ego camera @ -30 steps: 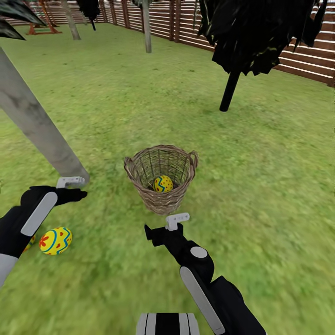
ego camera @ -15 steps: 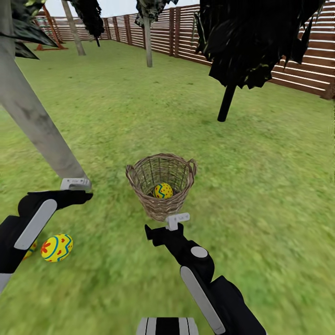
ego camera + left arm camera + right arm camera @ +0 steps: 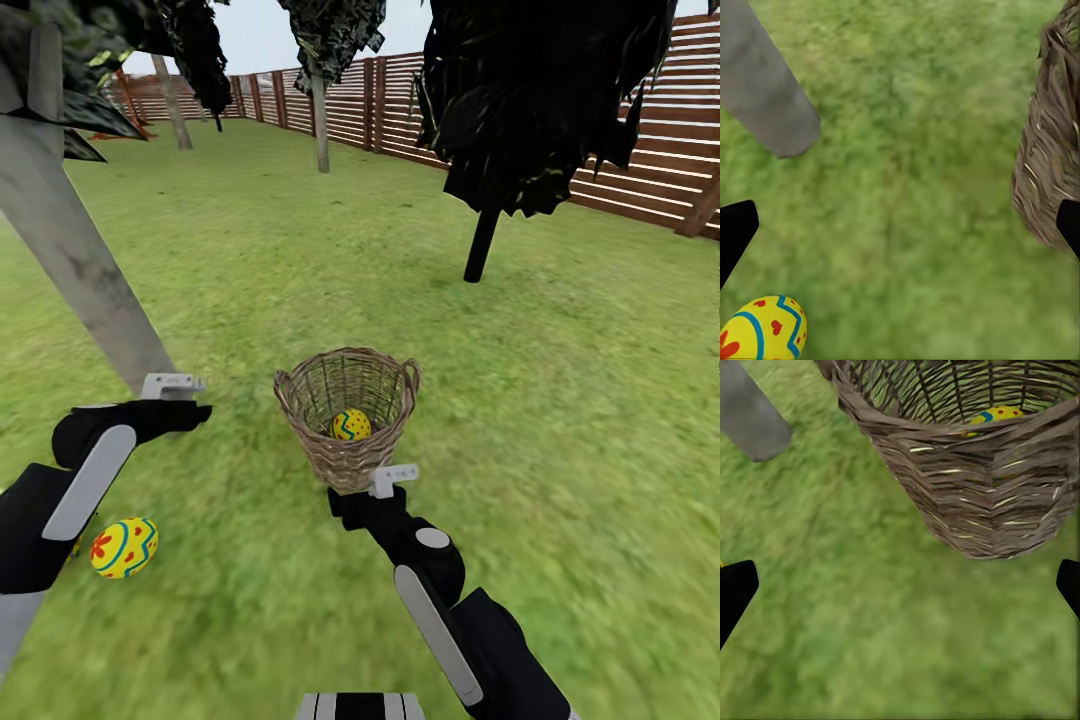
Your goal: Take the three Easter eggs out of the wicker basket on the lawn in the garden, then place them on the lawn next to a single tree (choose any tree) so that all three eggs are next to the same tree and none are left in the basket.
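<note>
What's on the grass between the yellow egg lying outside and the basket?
Just bare lawn lies between the egg and the wicker basket in the left wrist view. In the head view, the left gripper hangs above that stretch.

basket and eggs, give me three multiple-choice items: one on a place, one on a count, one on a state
1. Where is the egg outside the basket?
A. on the grass by the left arm
B. against the fence
C. on the basket rim

2. How many eggs show inside the basket?
A. none
B. one
C. three

3. What state is the right pincer in?
A. shut on an egg
B. open and empty
C. shut on the basket rim

Answers: A, it lies on the lawn near the grey trunk; B, one egg sits at the bottom; B, right wrist view shows spread fingertips with nothing between.
</note>
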`<state>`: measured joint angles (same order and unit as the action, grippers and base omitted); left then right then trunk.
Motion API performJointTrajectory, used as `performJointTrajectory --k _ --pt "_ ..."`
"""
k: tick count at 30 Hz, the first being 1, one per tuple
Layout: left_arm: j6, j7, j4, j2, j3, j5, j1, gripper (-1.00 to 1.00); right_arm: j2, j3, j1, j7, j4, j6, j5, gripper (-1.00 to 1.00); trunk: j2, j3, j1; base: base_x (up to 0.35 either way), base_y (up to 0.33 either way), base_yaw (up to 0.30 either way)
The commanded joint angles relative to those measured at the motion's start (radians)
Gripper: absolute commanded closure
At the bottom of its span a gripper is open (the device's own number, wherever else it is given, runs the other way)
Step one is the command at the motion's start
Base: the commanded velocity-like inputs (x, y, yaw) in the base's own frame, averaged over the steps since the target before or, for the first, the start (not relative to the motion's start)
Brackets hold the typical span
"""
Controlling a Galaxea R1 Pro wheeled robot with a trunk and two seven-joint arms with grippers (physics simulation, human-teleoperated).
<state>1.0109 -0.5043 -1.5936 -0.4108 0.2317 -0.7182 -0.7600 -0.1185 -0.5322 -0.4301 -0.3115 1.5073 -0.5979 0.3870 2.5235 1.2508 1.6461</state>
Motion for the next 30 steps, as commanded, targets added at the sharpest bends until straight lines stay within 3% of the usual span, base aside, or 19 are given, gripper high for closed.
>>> performJointTrajectory --k 1,11,23,30 --pt "-0.002 -0.029 -0.001 0.012 0.002 -0.009 -0.001 -1.0 0.0 -0.001 -0.001 -0.012 0.0 0.0 0.01 -1.0 0.0 0.001 0.0 0.0 0.0 0.0" --pt "-0.048 -0.058 -0.003 0.047 0.007 -0.008 -0.001 -1.0 0.0 0.002 -0.001 -0.018 -0.008 0.006 0.007 -1.0 0.0 0.001 0.0 0.0 0.0 -0.028" --pt "-0.052 -0.06 -0.003 0.055 0.003 -0.009 -0.001 -1.0 0.001 0.011 -0.001 -0.019 -0.009 0.003 0.009 -1.0 0.0 -0.003 0.0 0.0 0.0 -0.247" --pt "-0.052 -0.059 -0.004 0.055 0.002 -0.008 -0.001 -1.0 0.009 0.085 -0.001 -0.02 -0.01 0.0 0.009 -1.0 0.0 -0.006 0.0 0.0 0.0 -0.279"
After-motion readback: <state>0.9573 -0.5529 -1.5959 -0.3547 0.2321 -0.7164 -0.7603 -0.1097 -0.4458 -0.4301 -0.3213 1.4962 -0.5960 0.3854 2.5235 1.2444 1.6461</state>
